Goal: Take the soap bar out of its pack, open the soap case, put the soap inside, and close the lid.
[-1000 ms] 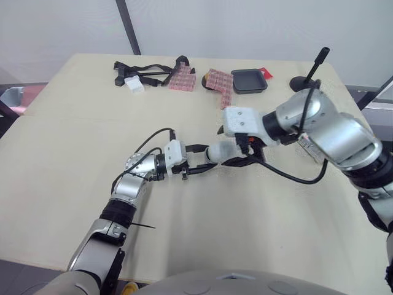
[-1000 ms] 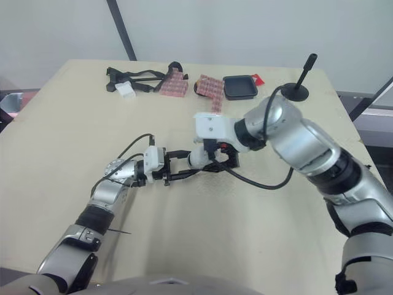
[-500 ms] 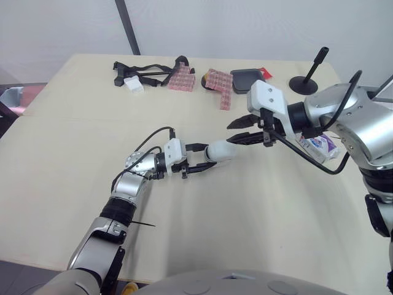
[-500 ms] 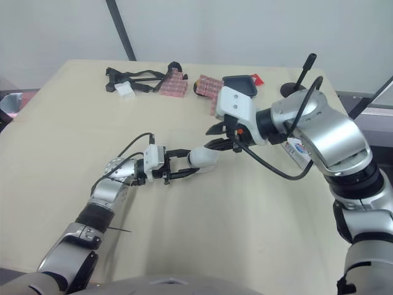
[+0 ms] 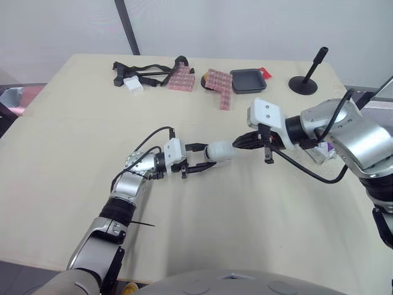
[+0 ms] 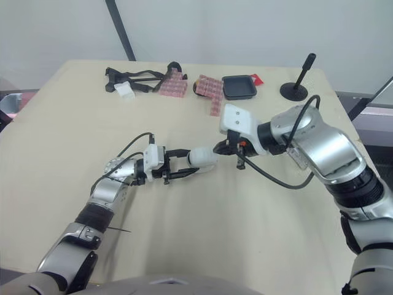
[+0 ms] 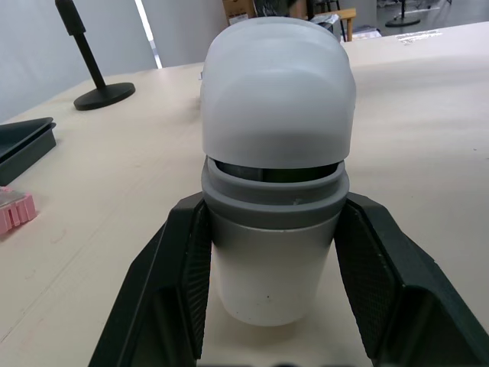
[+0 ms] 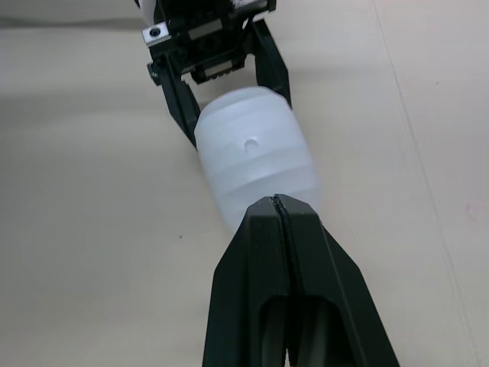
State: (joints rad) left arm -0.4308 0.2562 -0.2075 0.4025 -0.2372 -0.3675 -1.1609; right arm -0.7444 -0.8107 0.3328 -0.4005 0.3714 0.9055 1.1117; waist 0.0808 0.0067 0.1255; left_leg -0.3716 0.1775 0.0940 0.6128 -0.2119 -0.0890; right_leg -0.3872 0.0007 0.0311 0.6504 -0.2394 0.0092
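Right pincer (image 5: 239,144) back from its wide lift of a moment ago, now pinched shut with tips against the lid (image 7: 276,84) of the case (image 5: 219,151), held level above the worktop (image 5: 73,135) in the left pincer (image 5: 209,157), likely working that lid.

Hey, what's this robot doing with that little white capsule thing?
It is working on a soap case, a small white capsule with a grey band. The left end effector grips its base, one finger on each side. The right end effector, fingers shut, has its tip against the lid end. The left wrist view shows a dark gap under the lid, so it looks slightly ajar. A purple-and-white soap pack lies on the table behind the right arm.
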